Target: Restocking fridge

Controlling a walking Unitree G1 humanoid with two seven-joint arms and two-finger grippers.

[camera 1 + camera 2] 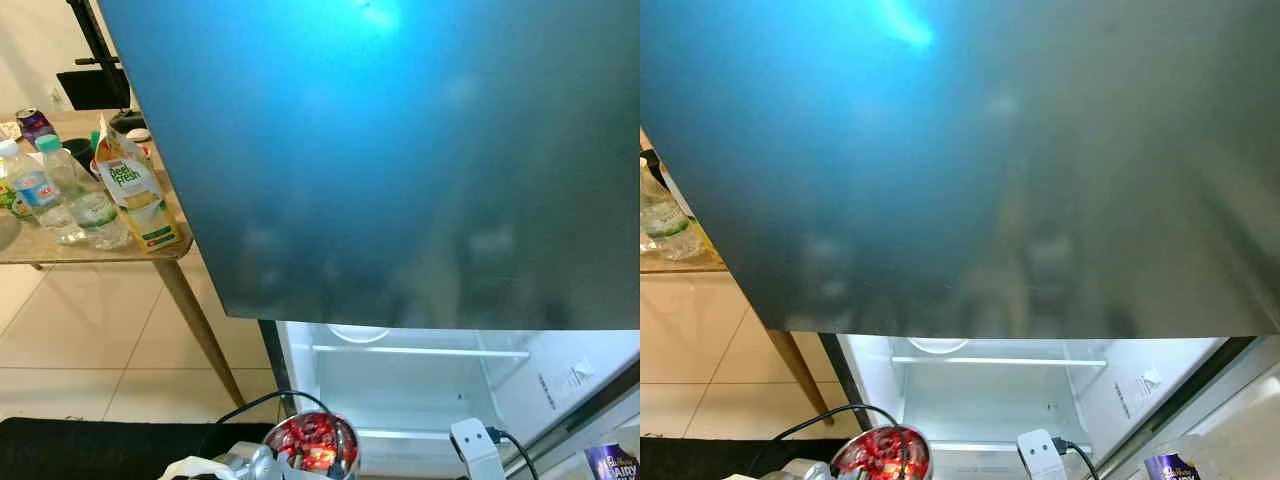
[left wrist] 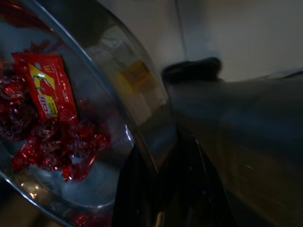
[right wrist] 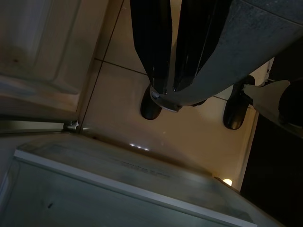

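Steel bowl (image 1: 312, 445) of red sachets (image 2: 45, 92) held low before the open fridge (image 1: 420, 385).

Gripped at the rim by the left gripper (image 2: 165, 189), jaws clamped on the bowl's edge; right gripper (image 3: 165, 90) hanging by the fridge door, jaws nearly together, holding nothing. Best kept level, eased under the dark upper door (image 1: 400, 150) onto the lit shelf (image 1: 420, 352). Bottles (image 1: 60, 195) and juice carton (image 1: 135, 185) waiting on the tabletop (image 1: 90, 250).

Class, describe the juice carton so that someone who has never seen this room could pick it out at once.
Left of the fridge stands a wooden table. At its near corner, beside two clear water bottles, stands the juice carton. It is the only boxy pack there, white and yellow with green lettering, while its neighbours are see-through and round.
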